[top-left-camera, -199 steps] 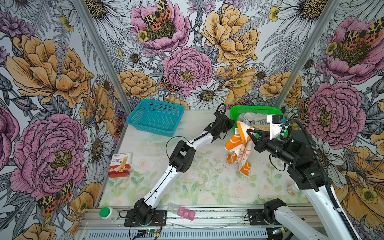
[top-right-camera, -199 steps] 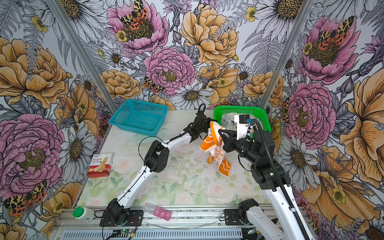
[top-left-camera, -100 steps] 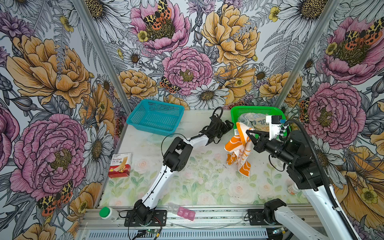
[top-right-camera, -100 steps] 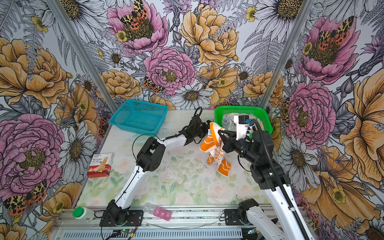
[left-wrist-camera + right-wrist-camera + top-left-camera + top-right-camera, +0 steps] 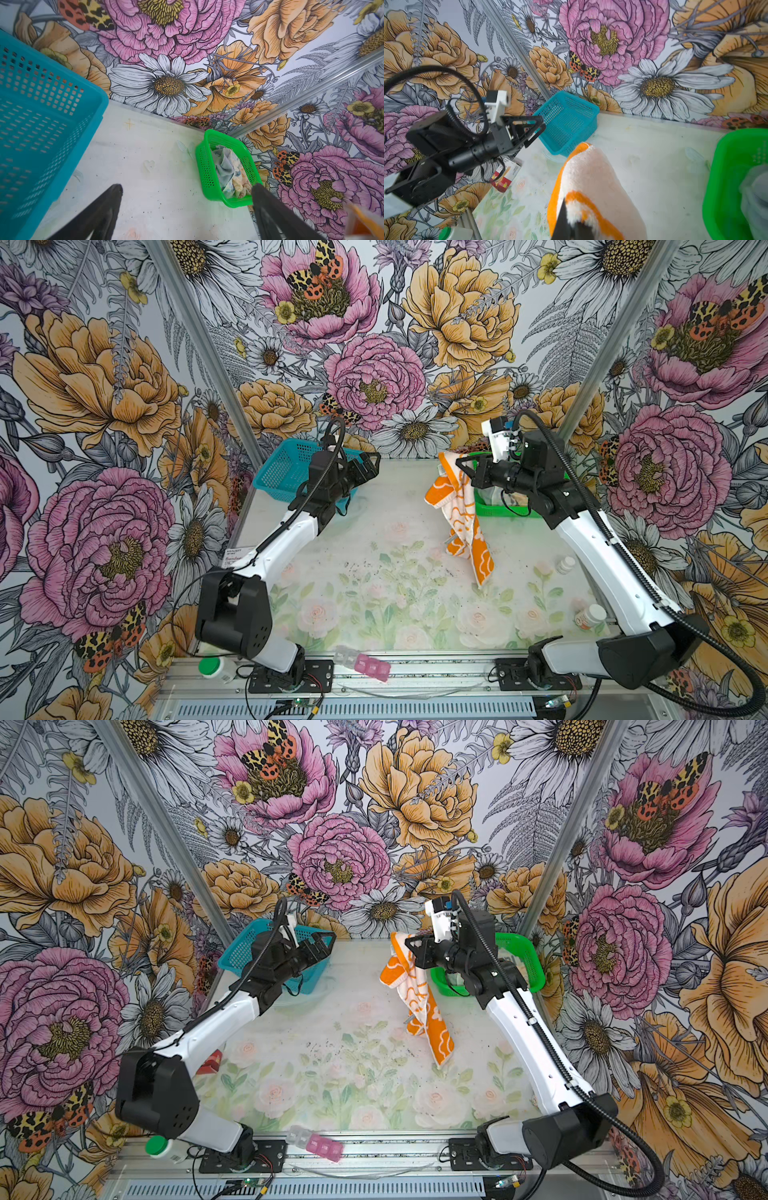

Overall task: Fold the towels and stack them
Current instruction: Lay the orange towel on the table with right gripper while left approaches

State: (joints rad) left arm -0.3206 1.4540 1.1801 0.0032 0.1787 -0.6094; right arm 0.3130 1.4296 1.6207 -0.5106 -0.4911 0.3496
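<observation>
Orange towel [image 5: 462,512] pinched by right end effector [image 5: 460,462], left end effector [image 5: 371,467] spread, towels [image 5: 228,172] in green basket [image 5: 204,166]

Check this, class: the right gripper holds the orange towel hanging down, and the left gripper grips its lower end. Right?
No: the left gripper is open and empty, apart from the orange towel, in both top views. The right gripper alone holds it.

Bright, even light is casting faint shadows; towel [image 5: 591,180] is blurring at the right gripper [image 5: 571,226]; edges are bowing.
</observation>
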